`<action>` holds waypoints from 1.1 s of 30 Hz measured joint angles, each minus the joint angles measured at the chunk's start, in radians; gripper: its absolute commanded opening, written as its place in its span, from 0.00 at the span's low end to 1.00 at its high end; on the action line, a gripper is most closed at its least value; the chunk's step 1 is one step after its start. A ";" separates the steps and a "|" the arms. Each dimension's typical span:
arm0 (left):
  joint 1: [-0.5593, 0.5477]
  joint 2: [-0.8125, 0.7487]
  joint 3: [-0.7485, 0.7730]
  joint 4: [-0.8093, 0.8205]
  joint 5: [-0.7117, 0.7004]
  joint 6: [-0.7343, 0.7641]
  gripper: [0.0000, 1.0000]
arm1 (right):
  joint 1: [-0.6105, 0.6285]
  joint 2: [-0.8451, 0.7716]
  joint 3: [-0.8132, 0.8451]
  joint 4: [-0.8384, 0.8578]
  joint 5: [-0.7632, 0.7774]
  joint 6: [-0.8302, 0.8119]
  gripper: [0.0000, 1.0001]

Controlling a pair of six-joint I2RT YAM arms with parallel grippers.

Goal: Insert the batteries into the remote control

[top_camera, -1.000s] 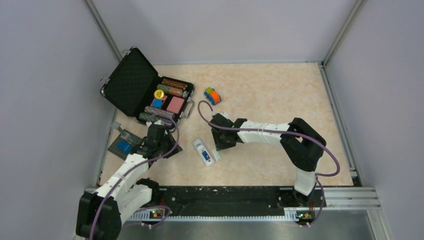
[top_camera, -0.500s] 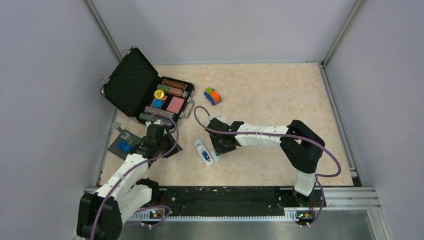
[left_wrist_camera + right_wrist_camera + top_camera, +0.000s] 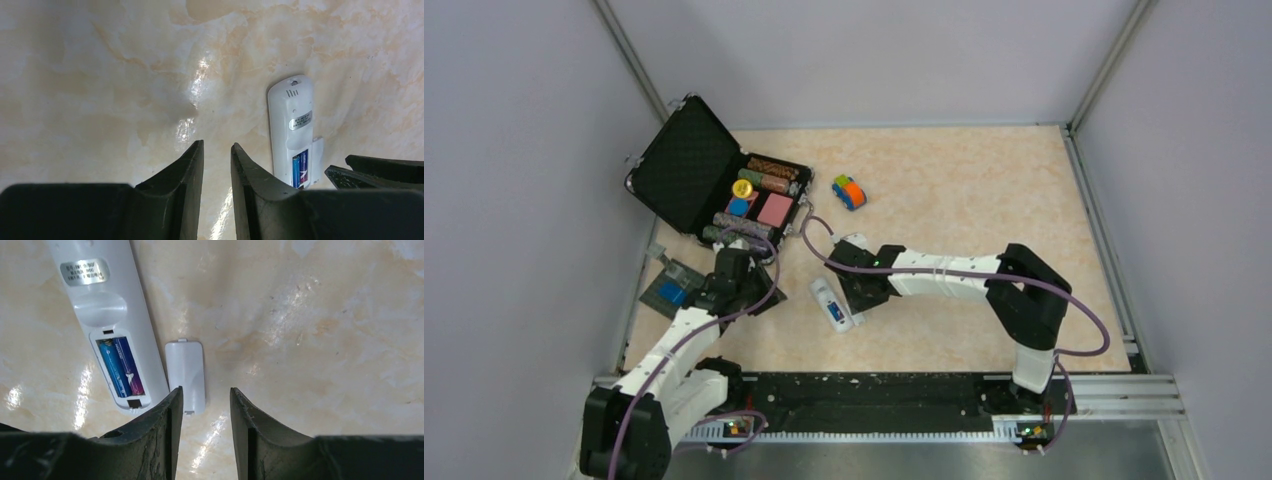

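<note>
The white remote control [image 3: 828,300] lies back-up near the table's middle, and shows in the left wrist view [image 3: 292,130] and the right wrist view [image 3: 107,315]. Its battery bay is open with both batteries in it, one blue [image 3: 114,367] and one blue-purple [image 3: 129,365]. The loose white bay cover [image 3: 186,372] lies on the table right beside the remote. My right gripper [image 3: 206,390] is open and empty, low over the cover's near end, right of the remote [image 3: 864,298]. My left gripper [image 3: 216,145] is narrowly open and empty, left of the remote [image 3: 762,298].
An open black case [image 3: 686,165] with striped chip stacks sits at the back left. An orange-blue-green toy car [image 3: 849,191] stands behind the right gripper. A grey-and-blue flat pad [image 3: 669,290] lies by the left wall. The right gripper's fingers [image 3: 380,167] show in the left wrist view.
My right arm has slid left toward the remote and now covers the bay cover in the top view. The left arm and the remote have not moved.
</note>
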 measured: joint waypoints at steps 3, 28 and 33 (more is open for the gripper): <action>0.005 0.000 0.000 0.000 0.003 0.006 0.32 | 0.009 0.000 0.000 -0.016 -0.015 -0.009 0.41; 0.027 0.001 0.000 0.008 0.022 0.012 0.32 | 0.045 0.050 0.001 -0.028 -0.086 -0.077 0.49; 0.029 0.001 0.000 0.011 0.022 0.012 0.32 | 0.050 0.058 0.012 -0.039 -0.081 -0.080 0.44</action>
